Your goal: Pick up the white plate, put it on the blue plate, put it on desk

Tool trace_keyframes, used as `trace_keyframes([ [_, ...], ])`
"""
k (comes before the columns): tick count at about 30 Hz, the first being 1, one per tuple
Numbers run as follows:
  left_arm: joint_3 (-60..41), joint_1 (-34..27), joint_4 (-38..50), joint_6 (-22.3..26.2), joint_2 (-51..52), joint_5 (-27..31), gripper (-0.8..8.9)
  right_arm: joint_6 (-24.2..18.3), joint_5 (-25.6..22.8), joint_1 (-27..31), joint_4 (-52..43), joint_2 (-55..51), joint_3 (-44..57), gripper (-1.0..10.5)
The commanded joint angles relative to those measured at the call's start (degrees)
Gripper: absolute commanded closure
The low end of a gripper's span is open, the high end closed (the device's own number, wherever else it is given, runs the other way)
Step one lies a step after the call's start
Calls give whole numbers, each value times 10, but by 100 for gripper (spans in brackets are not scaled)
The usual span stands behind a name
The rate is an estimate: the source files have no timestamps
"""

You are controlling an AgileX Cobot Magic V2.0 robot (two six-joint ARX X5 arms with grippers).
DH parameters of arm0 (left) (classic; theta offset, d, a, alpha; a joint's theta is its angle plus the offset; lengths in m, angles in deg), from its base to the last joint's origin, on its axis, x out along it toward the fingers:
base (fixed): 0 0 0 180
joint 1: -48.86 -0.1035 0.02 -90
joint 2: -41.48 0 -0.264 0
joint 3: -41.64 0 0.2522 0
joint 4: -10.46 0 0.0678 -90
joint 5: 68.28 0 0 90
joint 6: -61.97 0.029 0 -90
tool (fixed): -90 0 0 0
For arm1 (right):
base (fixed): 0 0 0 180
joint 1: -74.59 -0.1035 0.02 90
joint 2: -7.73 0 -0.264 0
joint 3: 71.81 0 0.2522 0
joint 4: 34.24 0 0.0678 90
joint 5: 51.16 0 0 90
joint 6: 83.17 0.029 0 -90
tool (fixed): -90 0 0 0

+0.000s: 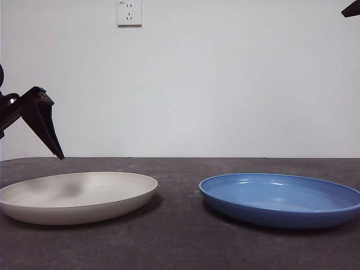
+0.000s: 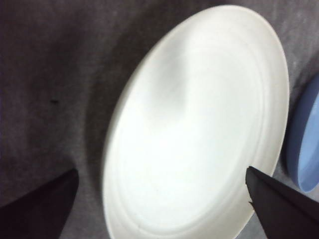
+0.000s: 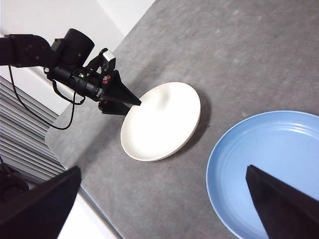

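White plate [image 2: 199, 134] matte cream, plain raised rim; left gripper [image 2: 162, 204] spread wide above it, empty.

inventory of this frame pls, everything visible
white plate: 1, cream-white, flat on the desk, front view's left side, empty.
blue plate: 1, glossy blue, flat on the desk beside the white plate with a gap between them, empty.
desk: 1, dark grey-brown, under both plates.
wall socket: 1, white, high on the white wall behind.
left tool: 1, black, jaws open, above the white plate's outer edge, not touching it, holding nothing.
right tool: 1, black, jaws open, high above the blue plate's side of the desk, holding nothing.
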Motion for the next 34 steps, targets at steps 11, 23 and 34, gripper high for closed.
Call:
trace_keyframes([
  [11, 11, 0, -2, 6, -26, 54, 647, 1, 1, -2, -1, 2, -10, 248],
  [23, 26, 0, -9, 14, -26, 66, 798, 2, 1, -2, -1, 2, -10, 248],
  [34, 173, 70, -120, -27, -26, 69, 798, -10, -27, 0, 54, 1, -42, 249],
])
